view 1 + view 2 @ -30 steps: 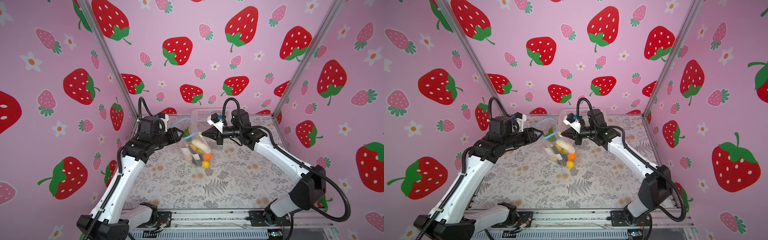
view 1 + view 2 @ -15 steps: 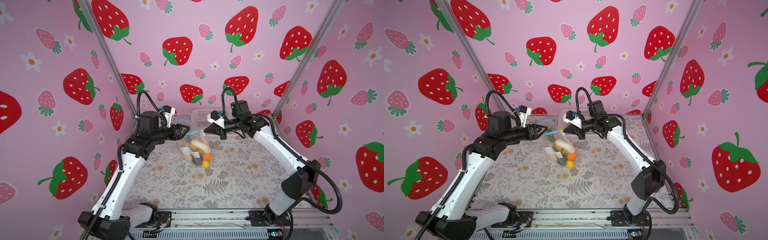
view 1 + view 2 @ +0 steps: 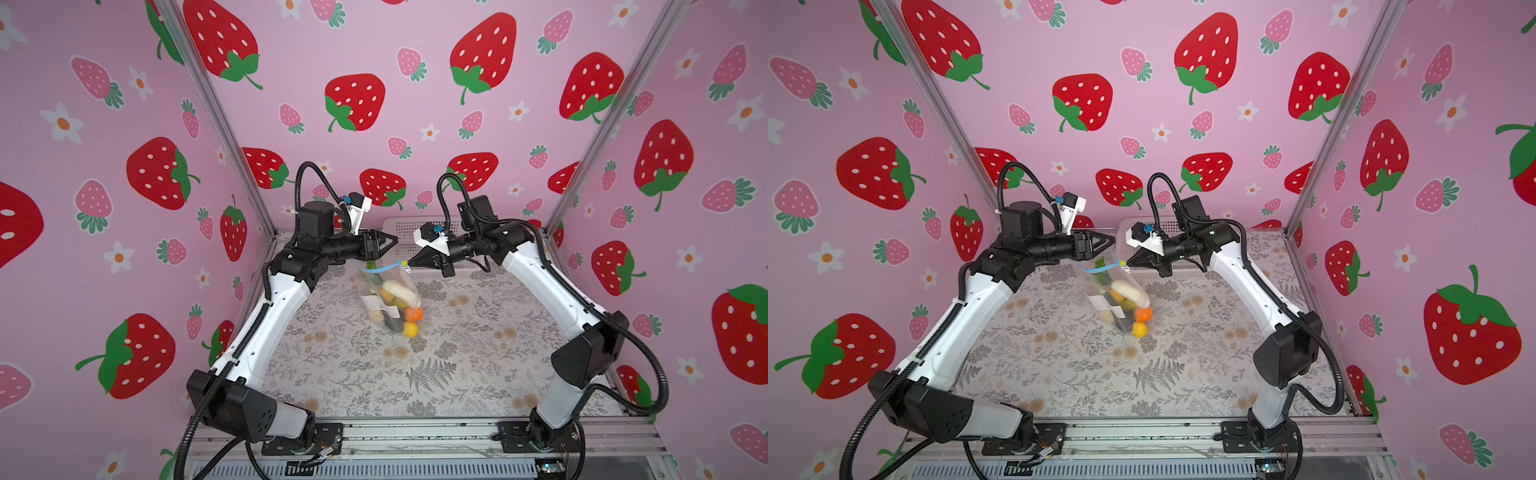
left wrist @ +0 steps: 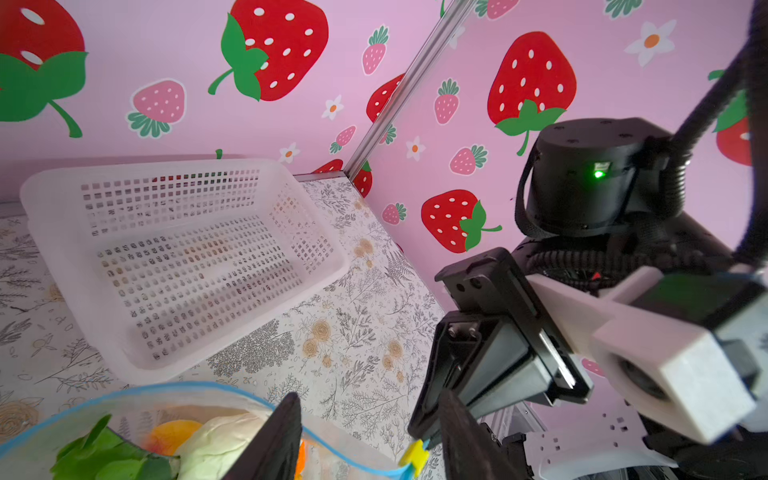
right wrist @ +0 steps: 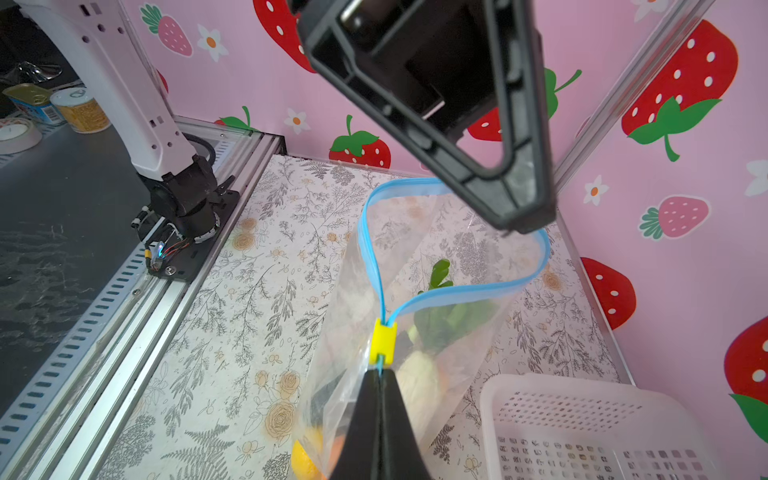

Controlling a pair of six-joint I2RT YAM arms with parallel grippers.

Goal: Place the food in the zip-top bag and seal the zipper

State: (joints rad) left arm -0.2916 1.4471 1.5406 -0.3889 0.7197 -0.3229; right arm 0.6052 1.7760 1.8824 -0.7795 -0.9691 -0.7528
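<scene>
Food (image 3: 400,291) inside zip-top bag (image 3: 368,287), zipper (image 5: 469,292) open

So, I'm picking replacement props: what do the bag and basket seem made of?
The zip-top bag: thin clear plastic film, glossy and creased; food shows through. The basket: probably rigid white plastic, matte, slightly translucent, with moulded grid holes.

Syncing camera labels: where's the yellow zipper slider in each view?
In a top view: slider near mid-frame, at the right fingers' tip.
In a top view: slider left of mid-frame, same spot.
Left wrist: slider at the blue zipper's end.
Right wrist: slider just beyond the shut right fingers.
Shared landmark: white basket.
</scene>
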